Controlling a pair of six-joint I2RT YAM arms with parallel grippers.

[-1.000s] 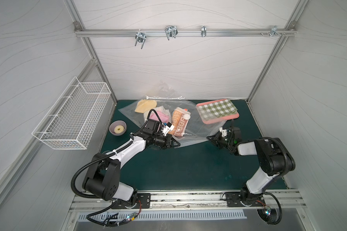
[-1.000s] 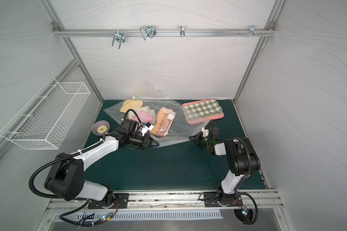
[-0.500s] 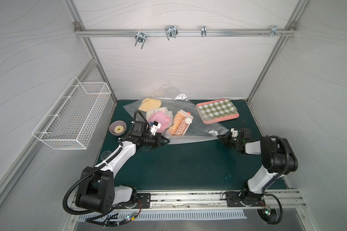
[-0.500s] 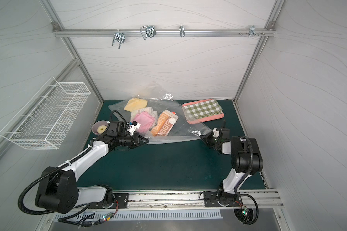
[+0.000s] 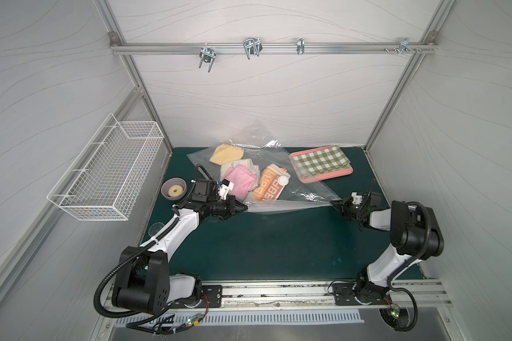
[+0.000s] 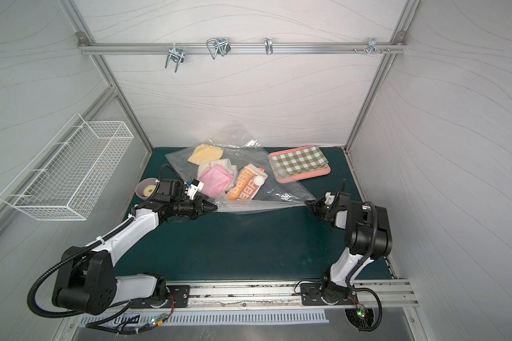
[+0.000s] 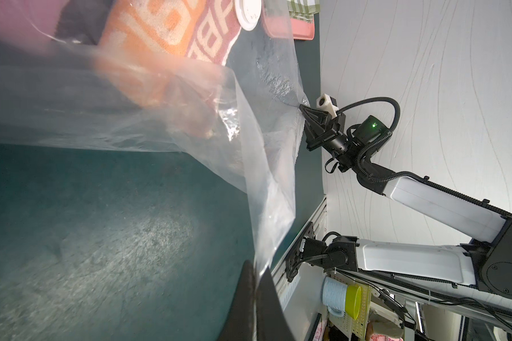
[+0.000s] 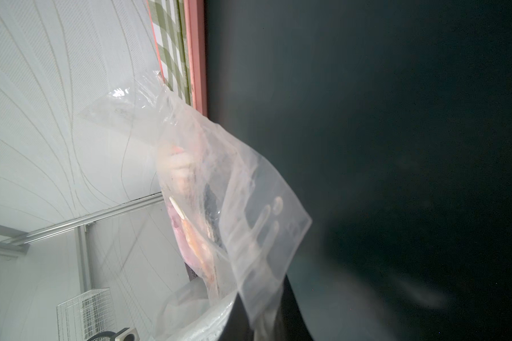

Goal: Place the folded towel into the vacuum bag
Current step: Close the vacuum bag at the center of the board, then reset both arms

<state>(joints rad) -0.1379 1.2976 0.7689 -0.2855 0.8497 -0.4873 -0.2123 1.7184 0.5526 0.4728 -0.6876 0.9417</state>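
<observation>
Left tool and right tool each clamp opposite front corners of the large transparent crinkly plastic vacuum bag.

Left pincer and right pincer drawn farther apart, vacuum bag edge pulled taut between them

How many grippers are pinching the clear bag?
2. The left gripper holds one front corner of the bag; the right gripper holds the other. None hidden.

Near half of green mat lying open; vacuum bag, pink tray, bowl crowding far half; wire basket jutting from left wall.
</observation>
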